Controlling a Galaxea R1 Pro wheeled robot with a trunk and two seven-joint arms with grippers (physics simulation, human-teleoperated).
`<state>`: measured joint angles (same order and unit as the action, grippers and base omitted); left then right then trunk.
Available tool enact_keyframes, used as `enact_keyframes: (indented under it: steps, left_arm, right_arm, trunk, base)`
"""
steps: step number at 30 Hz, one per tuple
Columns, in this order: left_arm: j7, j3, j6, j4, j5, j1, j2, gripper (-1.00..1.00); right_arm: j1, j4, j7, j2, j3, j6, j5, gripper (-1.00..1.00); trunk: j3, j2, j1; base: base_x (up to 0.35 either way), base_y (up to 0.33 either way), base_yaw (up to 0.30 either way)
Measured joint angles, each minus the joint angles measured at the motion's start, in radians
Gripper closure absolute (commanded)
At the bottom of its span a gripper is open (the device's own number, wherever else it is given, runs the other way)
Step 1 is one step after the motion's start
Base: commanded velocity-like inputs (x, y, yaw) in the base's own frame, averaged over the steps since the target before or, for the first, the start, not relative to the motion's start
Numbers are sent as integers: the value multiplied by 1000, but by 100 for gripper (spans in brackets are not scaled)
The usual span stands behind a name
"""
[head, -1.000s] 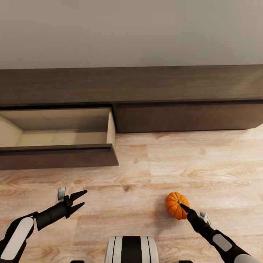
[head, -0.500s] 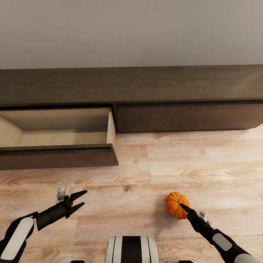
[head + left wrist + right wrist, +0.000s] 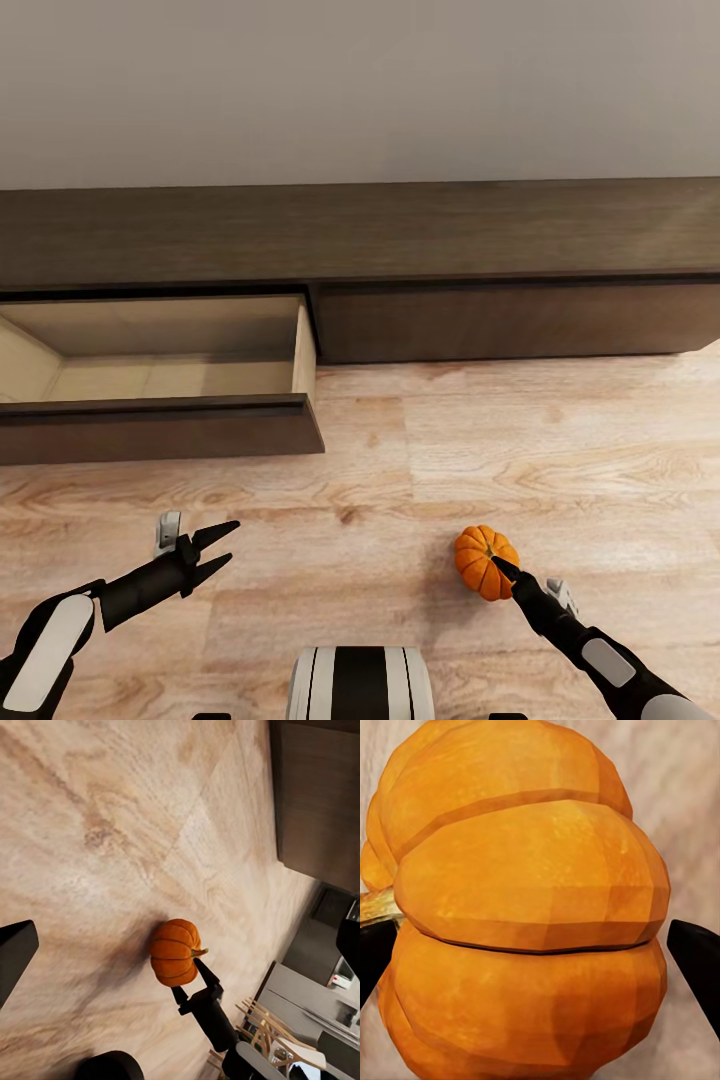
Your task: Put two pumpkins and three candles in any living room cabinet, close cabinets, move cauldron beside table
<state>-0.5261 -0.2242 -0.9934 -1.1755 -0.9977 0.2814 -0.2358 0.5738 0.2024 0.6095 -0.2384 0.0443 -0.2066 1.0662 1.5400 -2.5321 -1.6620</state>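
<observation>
A small orange pumpkin [image 3: 480, 560] hangs just above the wooden floor at the lower right, and my right gripper [image 3: 493, 568] is shut on it. In the right wrist view the pumpkin [image 3: 532, 855] spans the gap between the two black fingertips [image 3: 697, 952]. The left wrist view shows the same pumpkin [image 3: 174, 951] held from below by the right gripper [image 3: 189, 979], with its shadow on the floor. My left gripper [image 3: 228, 544] is open and holds nothing, low at the left. The long dark-brown cabinet [image 3: 400, 235] runs along the wall, its left drawer [image 3: 160, 425] pulled out, with nothing showing inside.
The cabinet's right drawer front [image 3: 520, 320] is closed. Light wooden floor [image 3: 450, 450] lies between me and the cabinet. My base [image 3: 360, 685] shows at the bottom edge. Chairs [image 3: 262, 1027] and grey units appear far off in the left wrist view.
</observation>
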Motion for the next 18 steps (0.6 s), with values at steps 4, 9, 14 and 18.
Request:
enact_keyframes:
  steps: [4, 9, 14, 18]
  left_arm:
    - [0, 0, 0, 0, 0, 0, 1, -100]
    - [0, 0, 0, 0, 0, 0, 2, -100]
    - [0, 0, 0, 0, 0, 0, 2, -100]
    - [0, 0, 0, 0, 0, 0, 2, -100]
  right_arm:
    - [0, 0, 0, 0, 0, 0, 0, 100]
    - [0, 0, -43, 0, 15, -3, -1, 100]
    - [0, -1, -23, 0, 18, 5, -9, 100]
    - [0, -1, 29, 0, 19, 7, -8, 100]
  trunk:
    - [0, 0, 0]
    - [-19, 1, 2]
    - [-39, 2, 4]
    - [-54, 3, 6]
  base:
    - [0, 0, 0]
    - [0, 0, 0]
    - [0, 0, 0]
    - [0, 0, 0]
